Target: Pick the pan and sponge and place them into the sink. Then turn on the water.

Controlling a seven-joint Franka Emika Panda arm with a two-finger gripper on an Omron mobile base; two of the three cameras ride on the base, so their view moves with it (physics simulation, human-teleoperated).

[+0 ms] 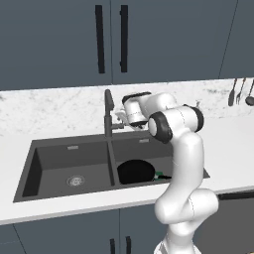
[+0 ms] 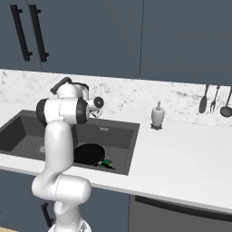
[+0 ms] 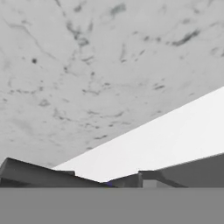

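Now | pan point(image 1: 135, 171): round, black, in right basin | claw point(image 1: 120, 117): state unclear

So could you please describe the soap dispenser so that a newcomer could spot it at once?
Start at the sink and move right along the white counter towards the marble wall. The soap dispenser stands there alone, upright. It is a small white bulbous bottle with a pump top, unlike the dark utensils hanging further right.

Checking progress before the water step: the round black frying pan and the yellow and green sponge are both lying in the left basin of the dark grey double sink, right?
Not quite. The round black frying pan and the yellow and green sponge lie in the right basin of the dark grey double sink, as the left base view shows; the left basin holds only its drain.
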